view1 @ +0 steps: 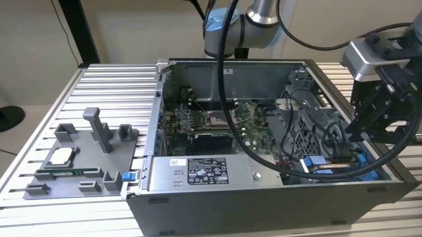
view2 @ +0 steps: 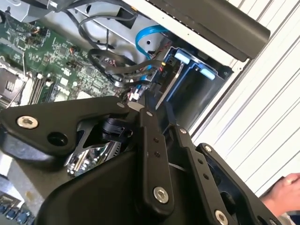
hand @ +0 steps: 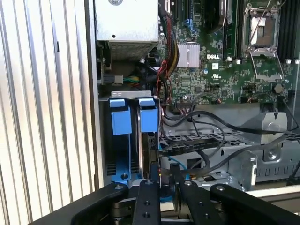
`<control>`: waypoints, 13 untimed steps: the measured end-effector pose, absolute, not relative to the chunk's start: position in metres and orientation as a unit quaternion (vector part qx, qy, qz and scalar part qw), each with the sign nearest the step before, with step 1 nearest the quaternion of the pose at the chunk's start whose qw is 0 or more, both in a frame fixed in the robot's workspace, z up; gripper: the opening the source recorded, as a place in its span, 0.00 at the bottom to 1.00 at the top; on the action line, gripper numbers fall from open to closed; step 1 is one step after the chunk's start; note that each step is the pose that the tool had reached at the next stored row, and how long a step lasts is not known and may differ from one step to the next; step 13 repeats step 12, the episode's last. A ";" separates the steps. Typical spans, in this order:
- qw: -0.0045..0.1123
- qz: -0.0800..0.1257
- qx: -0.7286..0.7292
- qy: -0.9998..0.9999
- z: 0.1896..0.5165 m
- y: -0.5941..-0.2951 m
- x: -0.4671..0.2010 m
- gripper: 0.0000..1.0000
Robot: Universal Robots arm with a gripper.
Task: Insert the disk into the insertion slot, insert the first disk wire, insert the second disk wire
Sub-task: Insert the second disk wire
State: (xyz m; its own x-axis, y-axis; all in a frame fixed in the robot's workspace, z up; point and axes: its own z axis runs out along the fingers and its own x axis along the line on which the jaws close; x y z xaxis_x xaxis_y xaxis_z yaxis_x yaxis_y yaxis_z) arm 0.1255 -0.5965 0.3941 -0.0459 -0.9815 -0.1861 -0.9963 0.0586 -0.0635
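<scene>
On the exterior view's left a grey plastic fixture (view1: 82, 163) sits on the ribbed aluminium table (view1: 112, 94); the open steel computer case (view1: 264, 207) with its green motherboard (view1: 218, 121) stands at centre. At the right the disk (hand: 149, 140) stands on edge in the insertion slot (hand: 123, 136) between blue rails, and the black gripper (hand: 165, 180) has its fingers open above a dark wire connector (hand: 165, 177) at the disk's edge.

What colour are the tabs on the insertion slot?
Bright blue: two tabs on the insertion slot, against grey metal. Clearest in the first wrist view.
</scene>
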 end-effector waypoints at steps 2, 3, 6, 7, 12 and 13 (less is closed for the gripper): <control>0.088 0.043 -0.685 0.722 0.400 -0.597 0.126 1.00; 0.088 0.043 -0.685 0.722 0.403 -0.597 0.126 1.00; 0.087 0.044 -0.685 0.722 0.405 -0.597 0.126 1.00; 0.087 0.044 -0.685 0.722 0.405 -0.597 0.126 1.00; 0.087 0.044 -0.685 0.722 0.405 -0.597 0.126 1.00; 0.087 0.044 -0.685 0.722 0.405 -0.597 0.126 1.00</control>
